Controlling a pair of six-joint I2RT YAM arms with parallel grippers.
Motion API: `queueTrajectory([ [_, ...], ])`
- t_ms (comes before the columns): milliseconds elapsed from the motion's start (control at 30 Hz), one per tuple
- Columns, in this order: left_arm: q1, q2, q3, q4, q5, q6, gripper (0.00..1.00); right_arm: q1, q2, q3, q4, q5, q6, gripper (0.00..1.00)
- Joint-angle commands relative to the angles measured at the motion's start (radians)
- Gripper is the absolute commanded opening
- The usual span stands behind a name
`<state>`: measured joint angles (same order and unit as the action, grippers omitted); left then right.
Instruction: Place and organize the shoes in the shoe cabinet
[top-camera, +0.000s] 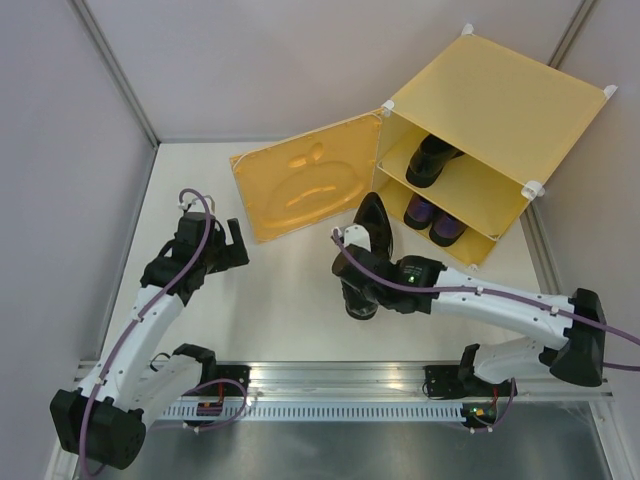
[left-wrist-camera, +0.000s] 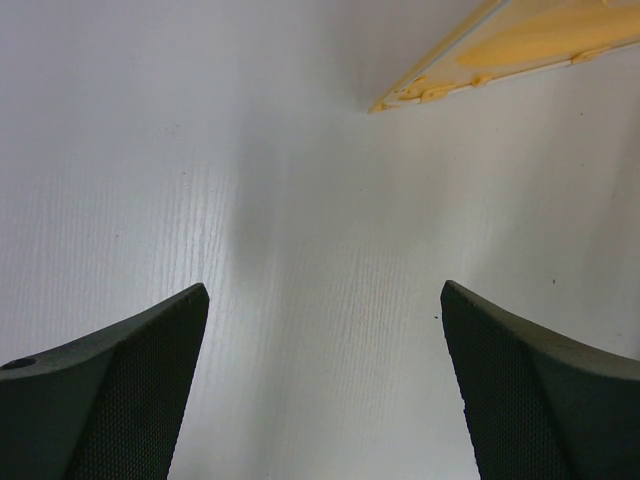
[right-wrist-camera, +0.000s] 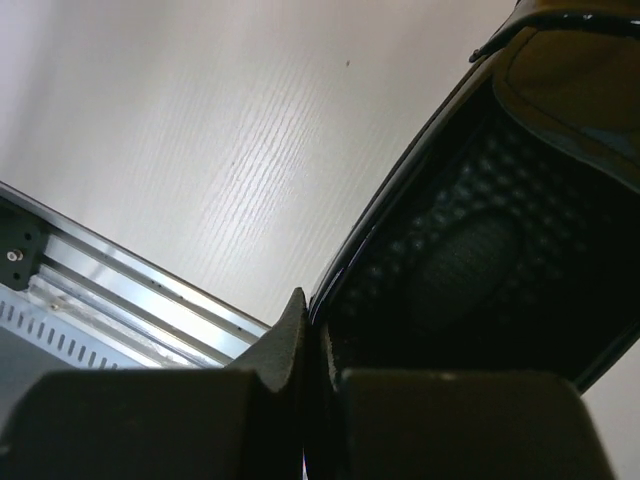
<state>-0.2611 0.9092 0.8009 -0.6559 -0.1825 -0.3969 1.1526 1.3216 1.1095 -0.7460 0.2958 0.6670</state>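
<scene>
The yellow shoe cabinet (top-camera: 500, 90) stands at the back right with its apple-embossed door (top-camera: 305, 187) swung open to the left. One black shoe (top-camera: 432, 160) sits on the upper shelf. The dark purple pair (top-camera: 432, 220) sits on the lower level. My right gripper (top-camera: 358, 290) is shut on the side wall of the other black shoe (top-camera: 372, 225), held above the table in front of the cabinet; its dark inside (right-wrist-camera: 470, 270) fills the right wrist view. My left gripper (top-camera: 228, 240) is open and empty over the table by the door's left corner (left-wrist-camera: 420, 92).
A metal rail (top-camera: 330, 380) runs along the table's near edge, also in the right wrist view (right-wrist-camera: 110, 290). Grey walls close in the left and back. The open door stands between my two arms.
</scene>
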Motion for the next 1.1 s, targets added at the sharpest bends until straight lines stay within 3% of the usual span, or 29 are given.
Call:
queueTrajectory([
  [0, 0.005, -0.012, -0.006, 0.029, -0.018, 0.036, 1.0, -0.022, -0.073, 0.121, -0.122, 0.12, -0.004, 0.01],
  [567, 0.005, -0.001, -0.006, 0.029, 0.005, 0.035, 1.0, -0.272, -0.173, 0.237, -0.239, 0.08, -0.043, 0.01],
  [1067, 0.005, 0.014, -0.008, 0.029, 0.023, 0.036, 1.0, -0.58, -0.121, 0.303, -0.17, 0.017, -0.227, 0.01],
])
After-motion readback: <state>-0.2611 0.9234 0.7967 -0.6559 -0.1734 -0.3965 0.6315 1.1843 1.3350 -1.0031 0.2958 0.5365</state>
